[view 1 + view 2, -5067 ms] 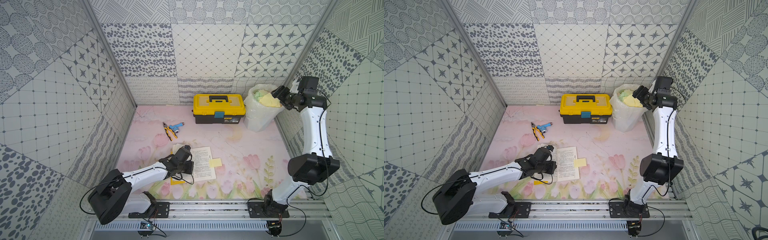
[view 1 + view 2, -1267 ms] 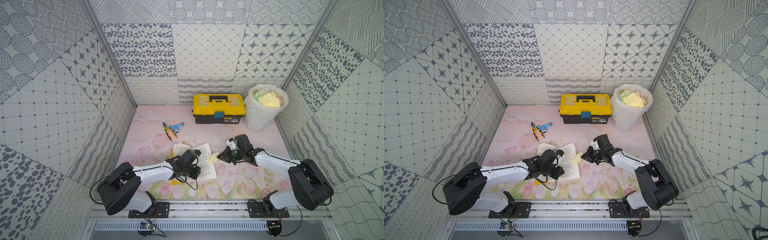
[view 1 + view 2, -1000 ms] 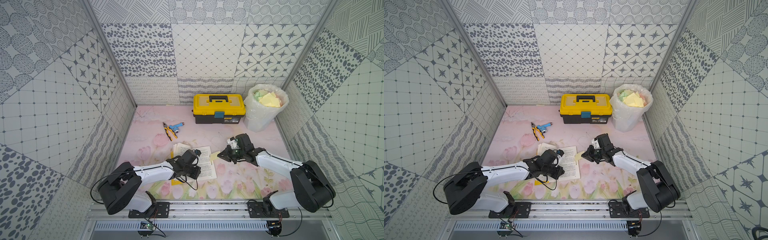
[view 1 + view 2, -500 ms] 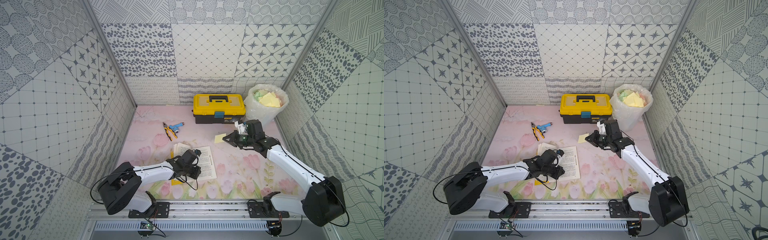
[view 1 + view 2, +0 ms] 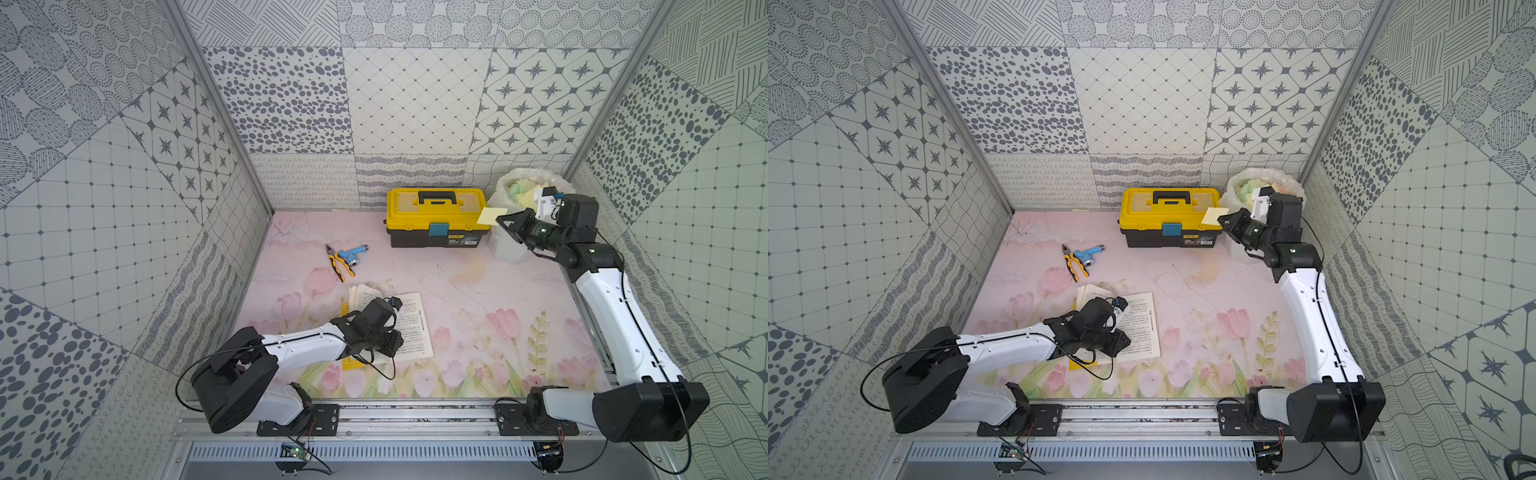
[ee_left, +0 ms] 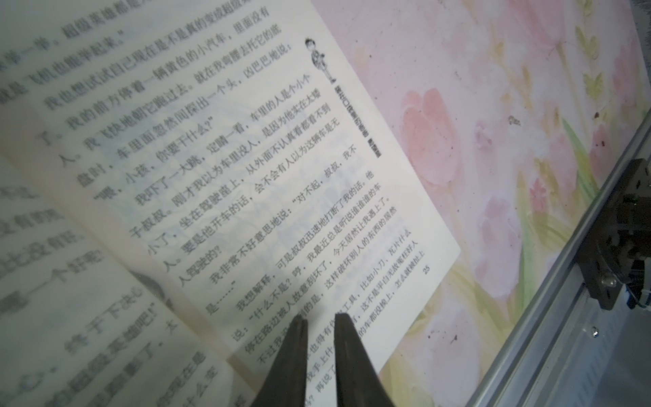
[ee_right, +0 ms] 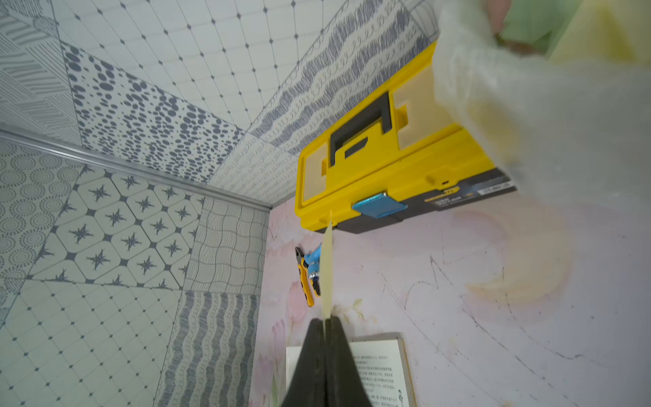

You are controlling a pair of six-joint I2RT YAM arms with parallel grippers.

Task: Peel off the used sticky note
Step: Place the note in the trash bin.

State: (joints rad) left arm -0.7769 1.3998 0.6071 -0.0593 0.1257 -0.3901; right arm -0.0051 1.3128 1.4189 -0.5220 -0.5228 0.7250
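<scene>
Pinching the flimsy, featherlight sticky note [image 7: 327, 267] by its edge, my right gripper [image 7: 324, 321] sits clamped, far right; left gripper [image 6: 318, 319] slightly parted, empty, over book [image 6: 246, 158].

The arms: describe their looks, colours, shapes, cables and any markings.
Both the left arm and right arm have white links between bulky black joints. A thin black cable runs loosely along each. The left gripper and right gripper have dark, tapering fingers. A small green light glows on the right wrist. No markings are legible.
</scene>
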